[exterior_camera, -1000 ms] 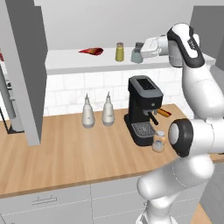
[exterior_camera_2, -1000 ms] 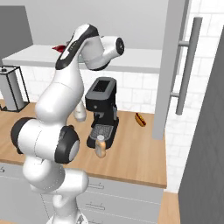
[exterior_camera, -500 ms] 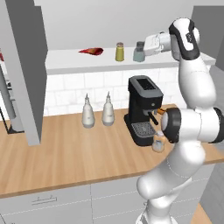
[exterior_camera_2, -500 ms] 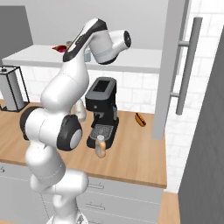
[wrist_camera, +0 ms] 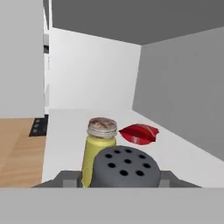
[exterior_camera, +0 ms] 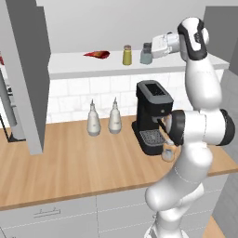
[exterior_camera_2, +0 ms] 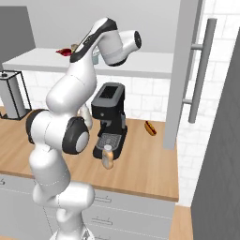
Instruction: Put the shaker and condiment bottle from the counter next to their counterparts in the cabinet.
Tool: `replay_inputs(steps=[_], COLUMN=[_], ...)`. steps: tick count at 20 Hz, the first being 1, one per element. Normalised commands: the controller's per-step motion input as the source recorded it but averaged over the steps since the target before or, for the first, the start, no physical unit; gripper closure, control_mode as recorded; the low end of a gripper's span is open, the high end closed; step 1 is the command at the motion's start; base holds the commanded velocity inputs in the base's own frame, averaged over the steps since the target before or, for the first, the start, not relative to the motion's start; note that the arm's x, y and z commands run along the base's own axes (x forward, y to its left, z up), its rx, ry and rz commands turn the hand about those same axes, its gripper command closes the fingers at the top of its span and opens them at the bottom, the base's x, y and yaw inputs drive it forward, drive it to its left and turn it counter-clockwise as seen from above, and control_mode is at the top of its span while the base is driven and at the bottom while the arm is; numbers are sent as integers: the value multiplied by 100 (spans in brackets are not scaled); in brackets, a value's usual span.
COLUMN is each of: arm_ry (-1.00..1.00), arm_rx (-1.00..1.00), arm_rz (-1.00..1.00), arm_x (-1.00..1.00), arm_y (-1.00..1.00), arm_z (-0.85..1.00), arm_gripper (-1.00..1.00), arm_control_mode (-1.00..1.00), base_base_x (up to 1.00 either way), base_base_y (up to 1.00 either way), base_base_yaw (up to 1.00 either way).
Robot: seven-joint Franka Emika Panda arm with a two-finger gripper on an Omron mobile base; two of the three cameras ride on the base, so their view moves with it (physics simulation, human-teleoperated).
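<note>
The shaker [exterior_camera: 146, 55], clamped in the tool [exterior_camera: 151, 48], stands on the pale cabinet [exterior_camera: 83, 69] shelf above the wooden counter [exterior_camera: 69, 165].

Arm raised and straightened over the second. Hand [exterior_camera: 153, 48] kept the blue-grey shaker [exterior_camera: 146, 54] in about the same spot on the cabinet shelf [exterior_camera: 83, 69]; a second ago it was already just beside the olive-yellow shaker [exterior_camera: 127, 55], on its right. Elbow swung higher, wrist now level with the shelf.

Olive-yellow shaker [exterior_camera: 127, 55] on cabinet [exterior_camera: 83, 69] shelf
</note>
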Motion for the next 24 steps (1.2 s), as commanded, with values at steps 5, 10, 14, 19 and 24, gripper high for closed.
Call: replay_inputs(steps=[5, 10, 14, 19, 24], arm_ry=[-7, 0, 0, 0, 0], arm_rx=[0, 0, 1, 2, 0], arm_rz=[1, 0, 0, 0, 0], arm_x=[30, 29, 33, 34, 38], arm_y=[1, 0, 0, 10, 15], arm_z=[-6, 0, 0, 0, 0], arm_gripper=[100, 100, 100, 100, -100], arm_control_mode=[-100, -100, -100, -100, -100], base_base_x=[0, 0, 0, 0, 0], base_base_y=[0, 0, 0, 0, 0], base_base_yaw=[0, 0, 0, 0, 0])
